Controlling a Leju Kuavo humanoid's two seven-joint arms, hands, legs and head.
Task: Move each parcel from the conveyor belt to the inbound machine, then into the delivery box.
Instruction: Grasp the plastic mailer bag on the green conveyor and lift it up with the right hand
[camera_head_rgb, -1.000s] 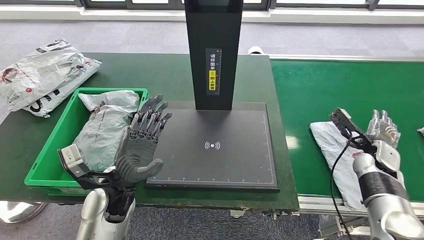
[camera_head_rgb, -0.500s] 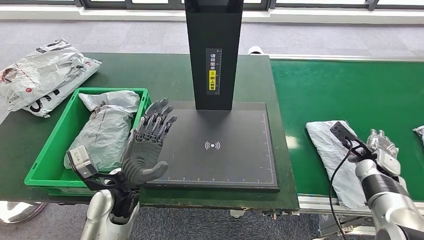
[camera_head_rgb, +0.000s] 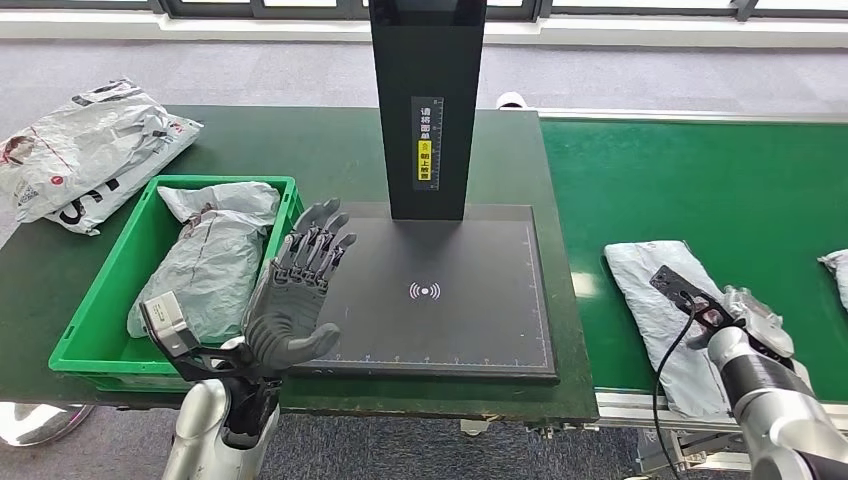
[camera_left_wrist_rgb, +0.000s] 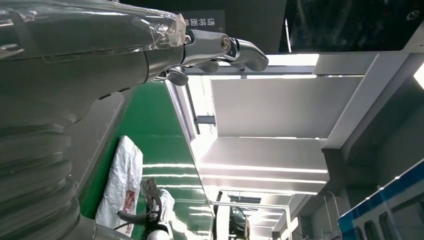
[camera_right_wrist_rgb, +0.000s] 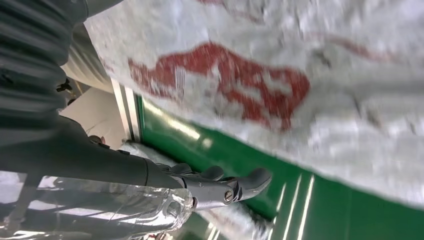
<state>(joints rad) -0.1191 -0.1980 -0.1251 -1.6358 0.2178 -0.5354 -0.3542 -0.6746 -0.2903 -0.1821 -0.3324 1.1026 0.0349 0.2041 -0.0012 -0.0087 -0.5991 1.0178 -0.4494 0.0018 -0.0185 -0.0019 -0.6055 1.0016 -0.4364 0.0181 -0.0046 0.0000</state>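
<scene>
Scene: a dark green worktop (camera_head_rgb: 320, 150) beside a green conveyor belt (camera_head_rgb: 700, 180), seen from the robot's head.
Parcel on belt: a grey plastic parcel (camera_head_rgb: 655, 290) lies flat on the belt near its front edge, close to the worktop side. A second parcel (camera_head_rgb: 836, 268) peeks in at the belt's far right edge.
Inbound machine: a flat black plate (camera_head_rgb: 440, 300) with a tall black column (camera_head_rgb: 427, 100) stands at the worktop's front right, between the crate and the belt. Nothing lies on the plate.
Delivery box: a green crate (camera_head_rgb: 110, 290) at the worktop's front left holds a grey parcel (camera_head_rgb: 210, 260). More bags (camera_head_rgb: 85, 150) lie at the back left corner.
Left hand: the left hand (camera_head_rgb: 295, 290) is raised over the plate's left edge, fingers wide apart, holding nothing.
Right hand: the right hand (camera_head_rgb: 745, 315) sits low at the belt parcel's right side, partly hidden by its wrist camera. Its fingers are open.
Risk, grip: the bag looks thin and slippery, so fingers may pinch only loose film and let it slide free.
Risk, belt: if the belt is running, the parcel may drift from the reach.
Risk, clash: the raised left hand could block the plate.
</scene>
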